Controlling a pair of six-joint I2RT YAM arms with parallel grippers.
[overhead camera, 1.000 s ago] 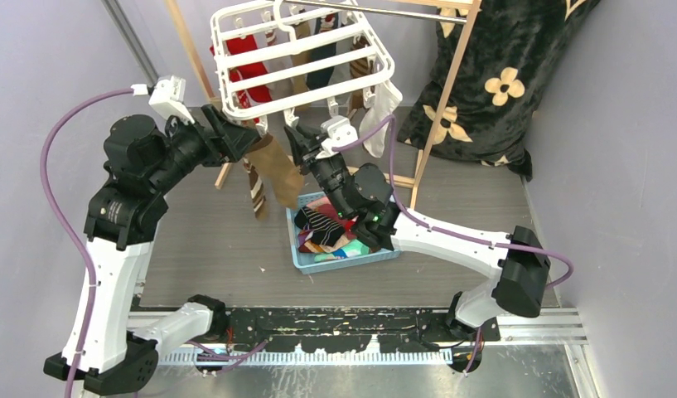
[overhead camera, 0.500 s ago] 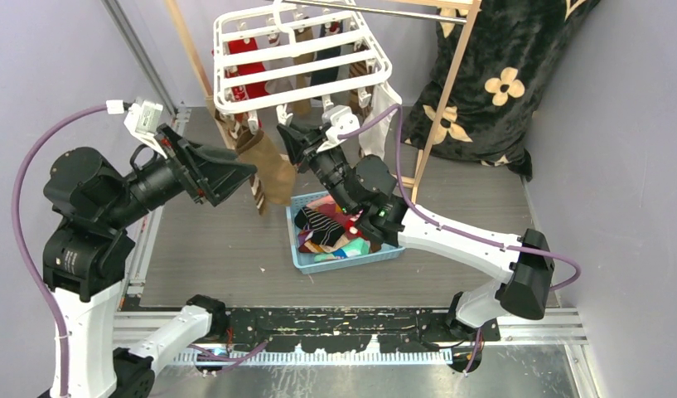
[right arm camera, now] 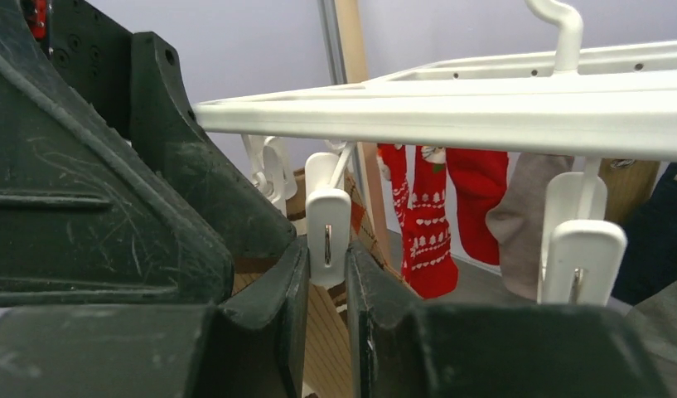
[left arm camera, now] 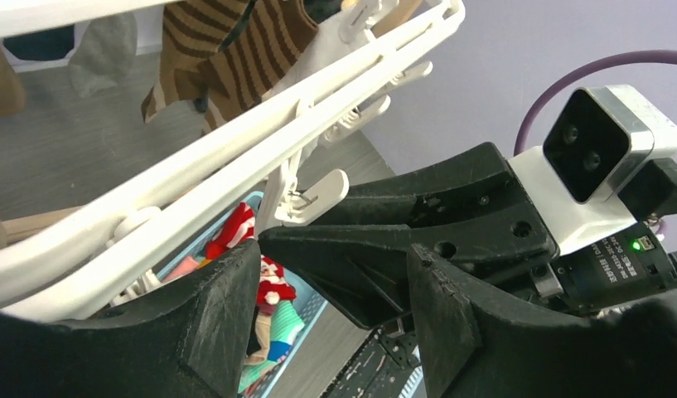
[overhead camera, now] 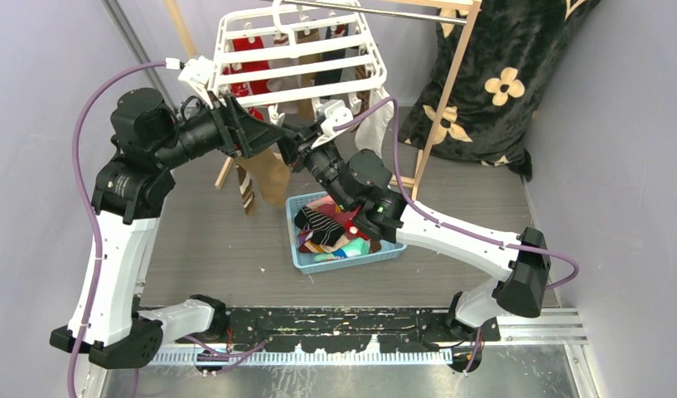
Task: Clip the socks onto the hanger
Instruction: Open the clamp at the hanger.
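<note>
The white hanger [overhead camera: 293, 58] hangs from a pole, with several socks clipped under it: red ones [right arm camera: 426, 240], a grey one [right arm camera: 525, 224], a white one [overhead camera: 369, 133] and a tan-brown one [overhead camera: 268, 176] at the front left corner. My right gripper [right arm camera: 327, 257] is shut on a white peg [right arm camera: 327, 220] under the hanger's front slat [right arm camera: 451, 112]. My left gripper [left arm camera: 331, 257] is open and empty, just left of the right gripper [overhead camera: 292, 143], under the rack's edge [left arm camera: 235, 157]. More socks [overhead camera: 326, 224] lie in the basket.
A light blue basket [overhead camera: 383, 253] sits on the floor below the hanger. A wooden pole frame [overhead camera: 447, 83] stands behind it. A black furry cloth with cream flowers [overhead camera: 500, 83] hangs at the right. Purple walls close both sides.
My left arm swung out to the left, then back right up to the hanger's front edge beside the right gripper. The hanger swayed. The right gripper stayed at the peg.
</note>
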